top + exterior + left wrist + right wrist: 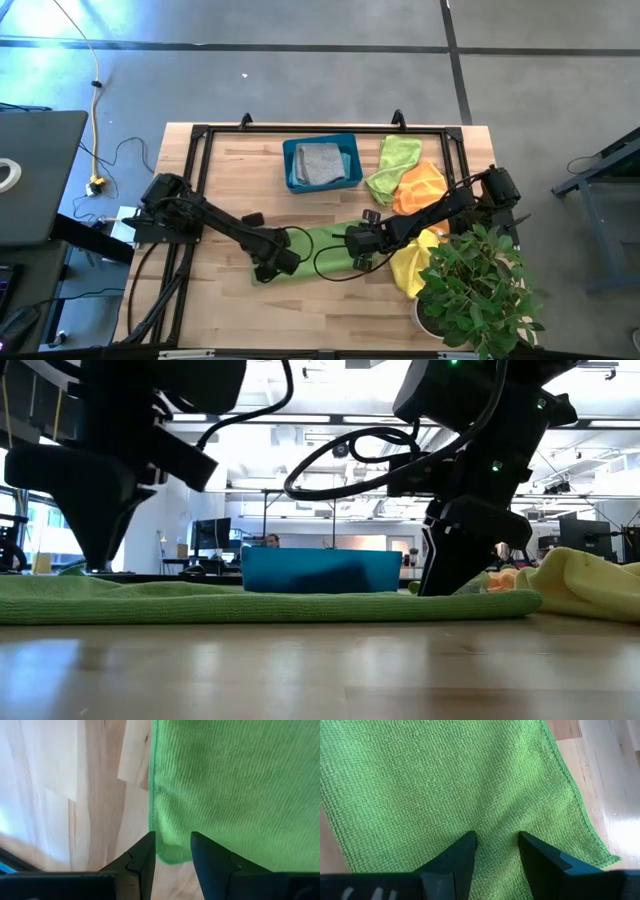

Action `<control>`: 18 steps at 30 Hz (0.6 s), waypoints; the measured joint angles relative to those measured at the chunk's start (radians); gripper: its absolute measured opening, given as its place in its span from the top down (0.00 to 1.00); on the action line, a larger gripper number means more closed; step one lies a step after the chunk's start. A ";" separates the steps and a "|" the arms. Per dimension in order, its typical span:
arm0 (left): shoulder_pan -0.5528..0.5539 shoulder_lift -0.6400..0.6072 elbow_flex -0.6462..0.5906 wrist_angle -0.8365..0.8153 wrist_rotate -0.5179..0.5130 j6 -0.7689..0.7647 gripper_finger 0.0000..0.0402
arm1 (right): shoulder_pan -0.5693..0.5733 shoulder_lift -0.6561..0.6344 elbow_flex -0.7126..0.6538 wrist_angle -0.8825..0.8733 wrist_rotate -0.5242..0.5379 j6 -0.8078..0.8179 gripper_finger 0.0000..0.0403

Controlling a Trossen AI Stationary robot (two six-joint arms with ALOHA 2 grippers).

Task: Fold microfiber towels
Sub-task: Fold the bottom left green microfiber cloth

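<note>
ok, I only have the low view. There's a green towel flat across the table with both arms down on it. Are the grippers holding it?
Observer: The left gripper stands with a gap between its fingers at a corner edge of the green towel; the cloth looks flat on the wood, not lifted.
Operator: And the right?
Observer: The right gripper is also parted, over the towel's middle near its other edge, pinching nothing that I can see.
Operator: What's in the teal bin? I only see its wall.
Observer: The high view shows a grey towel folded inside the teal bin.
Operator: What's left to fold?
Observer: A lime green towel, an orange towel and a yellow towel lie crumpled by the potted plant.
</note>
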 joint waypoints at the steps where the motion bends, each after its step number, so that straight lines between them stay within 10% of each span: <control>1: 0.001 0.000 0.000 0.004 0.002 0.000 0.71 | 0.000 0.000 0.000 0.000 0.000 0.000 0.63; 18: 0.004 -0.001 -0.037 0.114 -0.005 -0.027 0.71 | 0.000 0.000 0.001 -0.004 0.000 -0.015 0.63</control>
